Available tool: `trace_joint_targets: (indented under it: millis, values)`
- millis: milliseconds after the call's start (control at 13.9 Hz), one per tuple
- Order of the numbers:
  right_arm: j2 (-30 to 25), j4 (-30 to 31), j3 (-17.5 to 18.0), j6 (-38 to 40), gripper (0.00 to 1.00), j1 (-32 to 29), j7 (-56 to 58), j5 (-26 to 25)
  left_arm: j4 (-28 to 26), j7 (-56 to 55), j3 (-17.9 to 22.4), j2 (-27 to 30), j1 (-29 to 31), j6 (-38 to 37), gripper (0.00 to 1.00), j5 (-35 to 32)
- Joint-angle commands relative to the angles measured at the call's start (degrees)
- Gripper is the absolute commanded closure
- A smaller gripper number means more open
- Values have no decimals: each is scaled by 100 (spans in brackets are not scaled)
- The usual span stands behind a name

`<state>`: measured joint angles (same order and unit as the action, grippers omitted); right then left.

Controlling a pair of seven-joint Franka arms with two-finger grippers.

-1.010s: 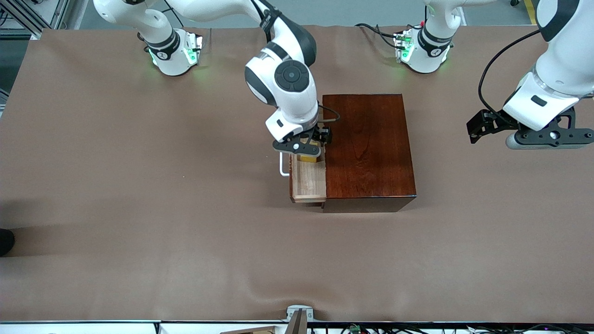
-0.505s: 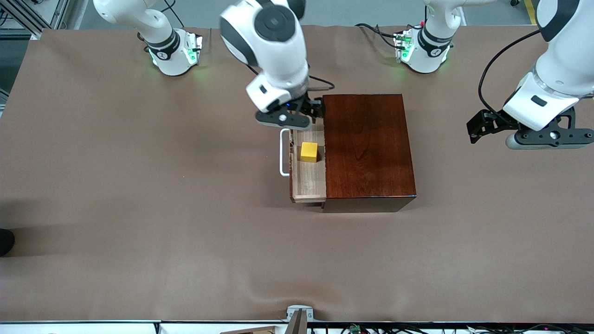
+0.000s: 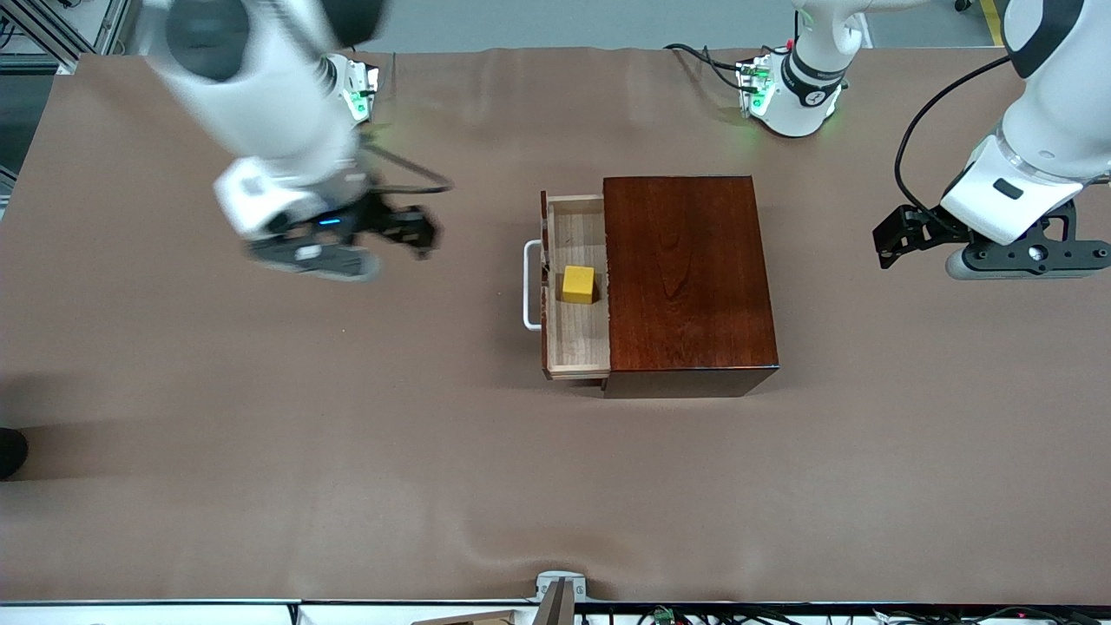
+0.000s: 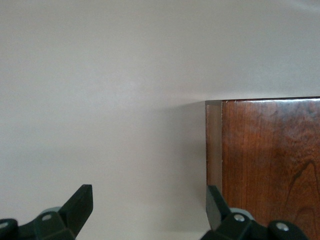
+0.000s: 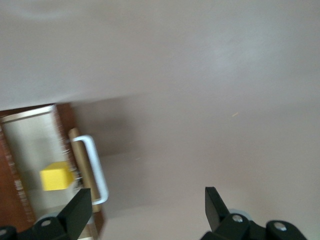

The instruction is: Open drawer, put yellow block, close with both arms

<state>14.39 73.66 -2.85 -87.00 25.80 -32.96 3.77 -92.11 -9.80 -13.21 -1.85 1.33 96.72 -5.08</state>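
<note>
Right gripper (image 3: 347, 247), jaws spread and empty, hangs over bare table toward the right arm's end, apart from the drawer (image 3: 575, 347). Left gripper (image 3: 998, 247) waits, also spread, over the table beside the wooden box (image 3: 686, 278). With the yellow block (image 3: 578, 284) lying in the pulled-out drawer, opening and placing look done; closing remains.

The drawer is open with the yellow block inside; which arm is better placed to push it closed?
Probably the right: its open right gripper hangs over the table facing the drawer handle. The left gripper waits at the wooden box's closed end.
</note>
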Motion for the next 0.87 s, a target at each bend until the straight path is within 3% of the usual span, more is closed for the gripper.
trace_joint_targets:
  millis: [0, 361, 577, 794]
  values:
    - [-839, 876, 109, -45, 0, -828, 1024, -96, 17, 23, -50, 36, 34, -39, 0, -124]
    - [-1271, 1124, 22, 8, 0, -2008, 2677, -280, -18, -30, -51, 54, 43, -57, 0, -54]
    - [-1289, 1194, -295, -10, 0, -2228, 3215, -280, -35, -39, -42, 71, 51, -65, 0, -19]
    - [-1263, 1203, -295, -27, 0, -2448, 3375, -298, -35, -39, 2, 123, 305, -65, 0, 331]
